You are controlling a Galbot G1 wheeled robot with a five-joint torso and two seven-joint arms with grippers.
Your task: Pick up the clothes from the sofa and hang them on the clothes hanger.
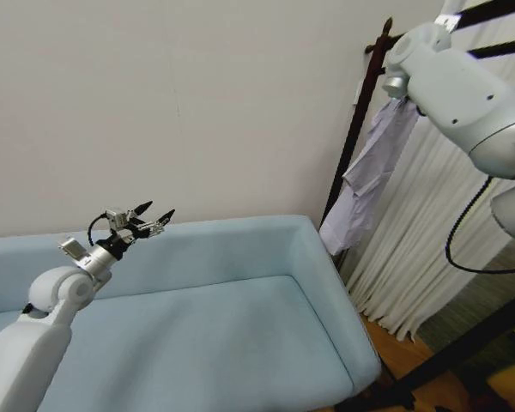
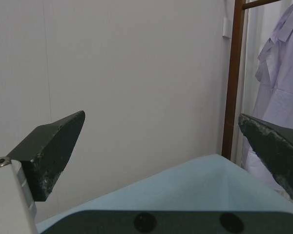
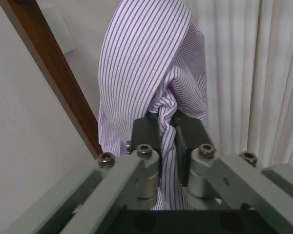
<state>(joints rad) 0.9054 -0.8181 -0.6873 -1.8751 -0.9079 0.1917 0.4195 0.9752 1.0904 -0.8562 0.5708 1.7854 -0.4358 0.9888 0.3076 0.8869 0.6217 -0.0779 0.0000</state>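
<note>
- My right gripper (image 3: 167, 124) is raised high at about 2 o'clock in the head view, by the top of the coat stand (image 1: 354, 129). Its fingers are pressed together on a twisted bunch of the striped shirt (image 3: 146, 53), so the cloth cannot slip while it is held aloft.
- The shirt is off the sofa (image 1: 223, 335). It hangs from that pinch down along the stand's dark pole, touching it or just beside it, and its lower edge comes near the sofa's end at 3 o'clock. The curtain (image 1: 421, 223) falls just behind.
- I judge that the height is deliberate, because the gripped fold has to sit above a peg before it can drape over one. I cannot tell whether any cloth already rests on a peg, since my own arm hides the top of the stand.
- The grip is on a bunched fold, not a flat edge, so the garment droops unevenly. I judge that it could slide off a peg if released carelessly.
- My left gripper (image 1: 142, 218) hovers at 9 o'clock, above the sofa's backrest and close to the wall (image 1: 197, 103). Its fingers (image 2: 49, 151) are spread wide with nothing between them. There it is well apart from the stand and out of the right arm's way.
- By my reckoning the task is near its end: the pick-up is done and the hanging is under way, but the release is not yet made.
</note>
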